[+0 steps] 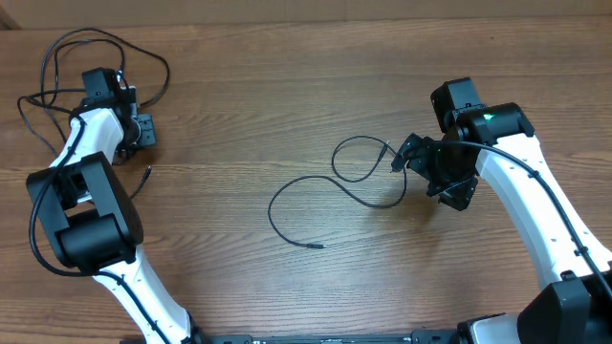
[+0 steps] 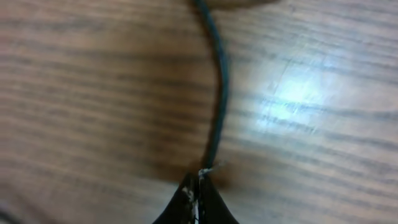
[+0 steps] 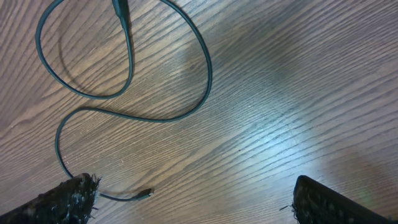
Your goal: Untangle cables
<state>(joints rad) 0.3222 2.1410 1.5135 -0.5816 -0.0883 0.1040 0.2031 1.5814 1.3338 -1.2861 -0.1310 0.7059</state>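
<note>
cable loop [image 3: 209,74] lies at 11 o'clock of your right gripper [image 3: 193,198], jaws apart; your left gripper [image 2: 199,186] clamps the other cable [image 2: 221,93], running toward 12 o'clock.

Brown wood-grain table [image 1: 287,86], fine dark streaks, soft whitish glare patches on its surface

White arm links [image 1: 524,188], black joints [image 1: 81,215], green light [image 1: 491,118]
</note>
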